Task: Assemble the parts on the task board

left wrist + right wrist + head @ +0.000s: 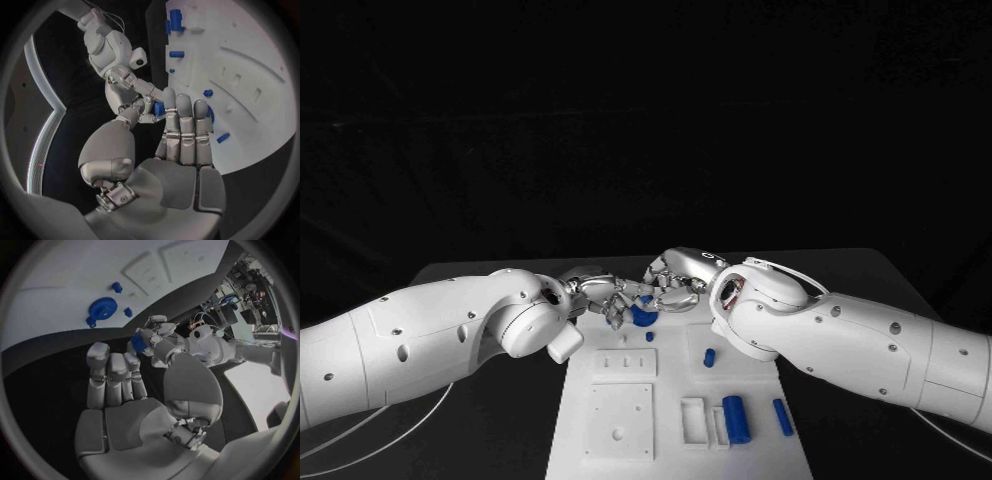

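From above, the left robot hand (pixel 596 293) and right robot hand (pixel 678 290) meet over the far end of the white task board (pixel 625 440), pinching a small blue part (pixel 643 316) between them.

The left wrist camera shows that blue part (pixel 159 108) held by both.

The right wrist camera shows a blue gear (pixel 102 309) lying on the board.

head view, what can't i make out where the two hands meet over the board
- Which hand holds the small blue part: in the head view the left hand and right hand crowd together over it.
- The far end of the board: both hands cover it.
- The blue part's shape: too small in the right wrist view, with the left hand's fingers round it.
- The blue gear: the head view hides part of it behind the hands.
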Tool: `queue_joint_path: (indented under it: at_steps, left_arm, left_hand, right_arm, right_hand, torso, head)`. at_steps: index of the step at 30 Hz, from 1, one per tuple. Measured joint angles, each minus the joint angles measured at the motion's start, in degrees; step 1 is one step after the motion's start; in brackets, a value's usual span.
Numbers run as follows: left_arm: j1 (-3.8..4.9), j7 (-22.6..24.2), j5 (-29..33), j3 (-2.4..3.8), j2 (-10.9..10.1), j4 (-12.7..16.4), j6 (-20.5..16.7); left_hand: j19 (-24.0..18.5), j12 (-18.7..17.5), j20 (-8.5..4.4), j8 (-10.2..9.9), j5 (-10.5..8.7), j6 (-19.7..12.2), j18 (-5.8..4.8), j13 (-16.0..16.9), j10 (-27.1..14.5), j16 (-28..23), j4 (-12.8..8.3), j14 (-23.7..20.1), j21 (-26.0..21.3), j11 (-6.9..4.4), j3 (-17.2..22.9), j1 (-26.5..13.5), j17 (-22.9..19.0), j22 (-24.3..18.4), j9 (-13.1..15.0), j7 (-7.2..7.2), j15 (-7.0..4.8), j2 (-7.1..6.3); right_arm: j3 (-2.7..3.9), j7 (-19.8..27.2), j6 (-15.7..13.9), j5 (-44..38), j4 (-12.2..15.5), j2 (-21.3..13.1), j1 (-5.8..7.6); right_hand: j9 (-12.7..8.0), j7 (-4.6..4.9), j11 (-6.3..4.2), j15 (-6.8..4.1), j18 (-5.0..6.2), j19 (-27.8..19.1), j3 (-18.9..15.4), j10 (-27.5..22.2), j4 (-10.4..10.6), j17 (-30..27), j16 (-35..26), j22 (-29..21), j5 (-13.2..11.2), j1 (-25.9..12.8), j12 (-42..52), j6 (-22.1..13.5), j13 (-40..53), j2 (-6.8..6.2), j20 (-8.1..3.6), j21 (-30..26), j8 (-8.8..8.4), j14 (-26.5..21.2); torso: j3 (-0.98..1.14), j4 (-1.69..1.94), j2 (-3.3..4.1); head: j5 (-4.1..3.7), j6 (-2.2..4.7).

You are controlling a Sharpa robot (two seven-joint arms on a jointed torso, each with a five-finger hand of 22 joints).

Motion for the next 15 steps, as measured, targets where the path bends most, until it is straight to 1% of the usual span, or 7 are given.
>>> queue_joint_path:
  at_steps: [4, 6, 8, 9, 10, 13, 15]
  left_arm:
    - [0.0, -0.2, -0.1, -0.03, 0.0, -0.1, 0.0]
    - [0.0, -0.3, -0.2, -0.03, 0.0, -0.1, 0.0]
    - [0.0, -0.4, -0.2, -0.03, 0.0, -0.1, 0.0]
    - [0.0, -0.4, -0.3, -0.03, 0.0, -0.1, 0.0]
    - [0.0, -0.4, -0.3, -0.03, 0.0, -0.1, 0.0]
    - [0.0, -0.5, -0.3, -0.03, 0.1, -0.1, 0.0]
    - [0.0, -0.6, -0.3, -0.03, 0.1, -0.2, 0.0]
  left_hand:
    - [0.0, 0.0, 0.0, 0.0, 0.0, 0.1, 0.0, 0.3, -0.2, 0.0, 0.0, 0.0, 0.0, -0.2, 0.0, 0.0, -0.1, 0.0, 0.1, -0.09, 0.0, 0.02]
    - [-0.1, 0.2, 0.12, 0.0, 0.0, 0.5, 0.0, 0.4, -0.2, 0.2, 0.0, 0.0, 0.0, -0.17, 0.0, 0.7, -0.1, 0.0, 0.3, -0.1, 0.0, 0.65]
    - [-0.2, 0.4, 0.21, 0.0, 0.0, 0.6, 0.0, 0.6, -0.4, 0.2, -0.3, 0.0, 0.0, 0.0, 0.4, 1.5, -0.2, 0.0, 0.4, -0.23, 0.0, 1.53]
    - [-0.2, 0.4, 0.21, 0.0, 0.0, 1.0, -0.01, 0.7, -0.5, 0.2, -0.6, 0.0, 0.0, -0.12, 0.7, 2.3, -0.2, 0.0, 0.4, -0.2, 0.0, 2.26]
    - [-0.2, 0.4, 0.21, 0.0, 0.0, 1.0, -0.01, 0.8, -0.6, 0.2, -0.7, 0.0, 0.0, -0.21, 0.8, 2.6, -0.3, 0.0, 0.4, -0.2, 0.0, 2.64]
    - [-0.7, 0.4, 0.3, 0.0, 0.23, 1.5, 0.0, 1.2, -1.0, 0.2, -2.2, -0.5, 0.2, -0.19, 0.9, 4.0, -0.5, 0.0, 0.5, -0.11, 0.08, 5.15]
    - [-0.7, 0.4, 0.3, 0.0, 1.08, 1.5, -0.01, 1.4, -1.0, 0.4, -2.8, -0.5, 0.2, -0.19, 0.9, 4.5, -0.6, 0.0, 0.5, -0.11, 0.08, 5.74]
  right_arm:
    - [-0.07, -0.1, 0.2, -0.2, -0.1, 0.2, -0.09]
    - [-0.1, -0.1, 0.3, -0.2, -0.1, 0.3, -0.14]
    - [-0.16, -0.1, 0.4, -0.3, -0.2, 0.3, -0.21]
    - [-0.17, -0.1, 0.4, -0.3, -0.2, 0.3, -0.25]
    - [-0.19, -0.2, 0.4, -0.3, -0.2, 0.3, -0.27]
    - [-0.19, -0.2, 0.5, -0.4, -0.2, 0.4, -0.3]
    - [-0.19, -0.2, 0.5, -0.4, -0.1, 0.4, -0.31]
  right_hand:
    - [0.0, 0.0, 0.0, 0.01, 0.0, 0.0, 0.1, 0.0, 0.1, 0.0, 0.0, 0.0, 0.1, 0.0, 0.0, 0.0, 0.0, 0.0, 0.0, 0.0, -0.15, 0.0]
    - [0.0, 0.0, 0.0, 0.02, 0.0, 0.0, 0.1, 0.0, 0.1, 0.0, 0.0, 0.0, 0.2, 0.0, 0.0, 0.0, 0.0, -0.03, 0.0, 0.0, -0.17, 0.0]
    - [0.0, 0.01, 0.0, 0.02, 0.0, 0.0, 0.1, 0.0, 0.1, 0.0, 0.0, 0.0, 0.2, -0.2, 0.0, 0.0, 0.0, -0.16, 0.0, 0.0, -0.27, 0.0]
    - [0.0, 0.01, 0.0, 0.03, 0.0, 0.1, 0.1, 0.0, 0.1, 0.0, 0.0, 0.0, 0.2, -0.2, 0.0, 0.0, 0.0, -0.17, -0.1, 0.0, -0.27, 0.0]
    - [0.0, 0.01, 0.0, 0.09, 0.0, 0.1, 0.2, 0.0, 0.1, 0.0, 0.0, 0.0, 0.2, -0.2, 0.0, 0.0, 0.0, -0.23, -0.11, 0.0, -0.25, 0.1]
    - [0.0, 0.09, 0.0, 0.1, 0.01, 0.3, 0.1, 0.0, 0.1, 0.0, 0.0, 0.0, 0.2, -0.2, 0.0, 0.1, 0.0, -0.23, -0.11, 0.0, -0.07, 0.1]
    - [0.0, 0.1, 0.0, 0.1, 0.01, 0.3, 0.1, 0.0, 0.1, 0.0, 0.0, 0.0, 0.2, -0.2, 0.0, 0.1, 0.0, -0.23, -0.11, 0.0, -0.07, 0.1]
  torso:
    - [-0.02, 0.0, 0.0]
    - [-0.02, 0.01, 0.0]
    - [-0.02, 0.0, 0.0]
    - [-0.01, 0.0, 0.0]
    - [-0.01, 0.0, 0.0]
    - [-0.01, -0.02, 0.0]
    - [-0.01, -0.02, 0.01]
  head:
    - [0.0, 0.0]
    - [0.01, -0.01]
    - [0.03, -0.01]
    - [0.03, -0.03]
    - [0.03, -0.06]
    - [0.04, -0.08]
    - [0.04, -0.12]
